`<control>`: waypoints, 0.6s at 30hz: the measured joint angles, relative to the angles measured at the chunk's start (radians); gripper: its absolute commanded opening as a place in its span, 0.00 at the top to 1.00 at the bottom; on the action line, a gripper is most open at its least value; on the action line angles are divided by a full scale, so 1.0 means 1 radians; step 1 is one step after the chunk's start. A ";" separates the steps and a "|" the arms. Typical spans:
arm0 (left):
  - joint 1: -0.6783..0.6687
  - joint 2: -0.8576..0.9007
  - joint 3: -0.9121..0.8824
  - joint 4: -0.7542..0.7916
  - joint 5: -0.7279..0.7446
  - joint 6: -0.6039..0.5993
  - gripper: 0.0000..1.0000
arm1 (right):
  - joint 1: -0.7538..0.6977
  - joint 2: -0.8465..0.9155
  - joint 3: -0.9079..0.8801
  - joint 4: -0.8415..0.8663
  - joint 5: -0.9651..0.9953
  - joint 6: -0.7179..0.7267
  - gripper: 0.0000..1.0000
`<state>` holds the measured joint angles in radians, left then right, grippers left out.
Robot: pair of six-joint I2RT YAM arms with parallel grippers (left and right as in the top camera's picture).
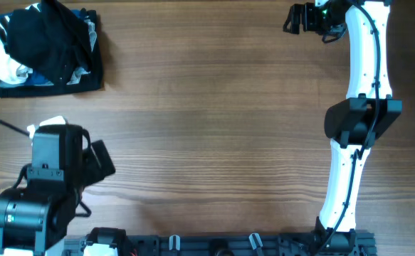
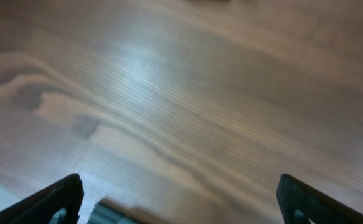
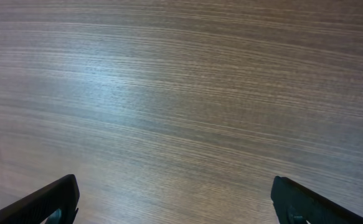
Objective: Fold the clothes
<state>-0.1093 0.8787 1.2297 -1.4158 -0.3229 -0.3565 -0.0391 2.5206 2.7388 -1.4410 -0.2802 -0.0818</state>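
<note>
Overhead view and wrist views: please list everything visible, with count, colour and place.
clothes: one, black, crumpled on top of the stack, far left corner
stack of garments: one, white, blue and dark, far left corner
table: one, brown wood, under everything
cable: one, black, left edge
left arm: one, black, near left corner
right arm: one, white and black, right side
left fingers: two, black, open over bare wood
right fingers: two, black, open over bare wood

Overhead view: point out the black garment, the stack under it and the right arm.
Black garment point(image 1: 45, 34), overhead, middle of its crumpled top.
Stack point(image 1: 6, 65), overhead, white fabric at left edge.
Right arm point(image 1: 367, 64), overhead, white upper link.
</note>
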 measured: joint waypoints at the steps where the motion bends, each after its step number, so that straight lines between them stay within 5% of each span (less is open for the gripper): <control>1: 0.000 0.003 0.000 0.060 0.008 0.000 0.00 | 0.000 0.000 0.000 0.002 0.006 0.003 0.00; 11: 0.000 0.008 -0.198 1.023 0.070 -0.224 0.00 | 0.000 0.000 0.000 0.013 0.024 0.007 0.00; 18: -0.002 0.053 -0.331 1.244 0.090 -0.389 0.00 | 0.000 0.000 0.000 0.091 0.027 0.037 0.00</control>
<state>-0.1112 0.9318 0.8989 -0.1719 -0.2325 -0.7460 -0.0391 2.5206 2.7388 -1.3502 -0.2531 -0.0448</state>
